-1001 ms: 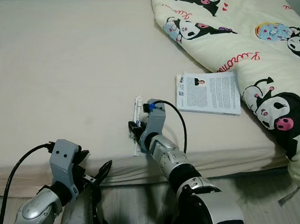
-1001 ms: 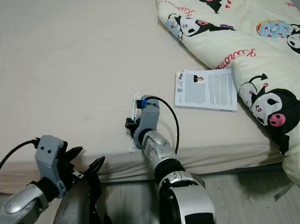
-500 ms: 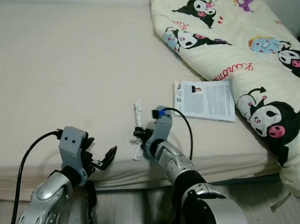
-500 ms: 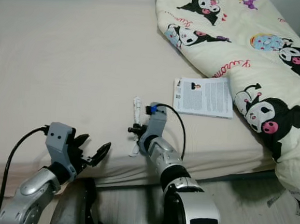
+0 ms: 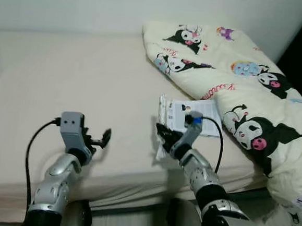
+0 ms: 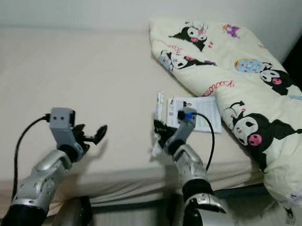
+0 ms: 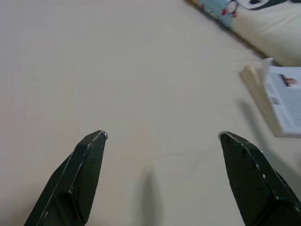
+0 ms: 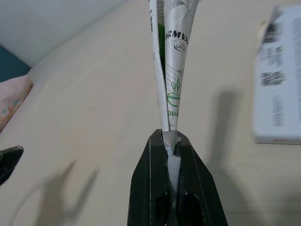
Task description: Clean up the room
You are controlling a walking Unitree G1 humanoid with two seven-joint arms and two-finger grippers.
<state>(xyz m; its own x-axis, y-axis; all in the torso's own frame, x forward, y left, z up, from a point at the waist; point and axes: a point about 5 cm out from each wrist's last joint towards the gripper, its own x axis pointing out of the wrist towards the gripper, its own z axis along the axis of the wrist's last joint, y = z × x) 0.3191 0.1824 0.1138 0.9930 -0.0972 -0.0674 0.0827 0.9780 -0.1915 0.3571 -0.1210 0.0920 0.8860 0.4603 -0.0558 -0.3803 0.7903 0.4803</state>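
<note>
right gripper [image 8: 171, 141] pinches a white wrapper [image 8: 170, 56] with green print, fingers pressed together on it, holding it up off the bed [image 5: 65, 69] just beside the booklet [image 5: 195, 114]. left gripper [image 7: 162, 136] hovers over bare mattress, fingers spread wide, nothing between them. cartoon-print duvet [image 5: 246, 94] on the bed's right side.

Before me is a bed [image 5: 65, 69] with a plain cream sheet. On its right side lies a folded cream quilt [image 5: 236, 93] printed with black cartoon figures. A printed booklet [image 5: 195, 116] lies flat on the sheet, its far edge touching the quilt.
</note>
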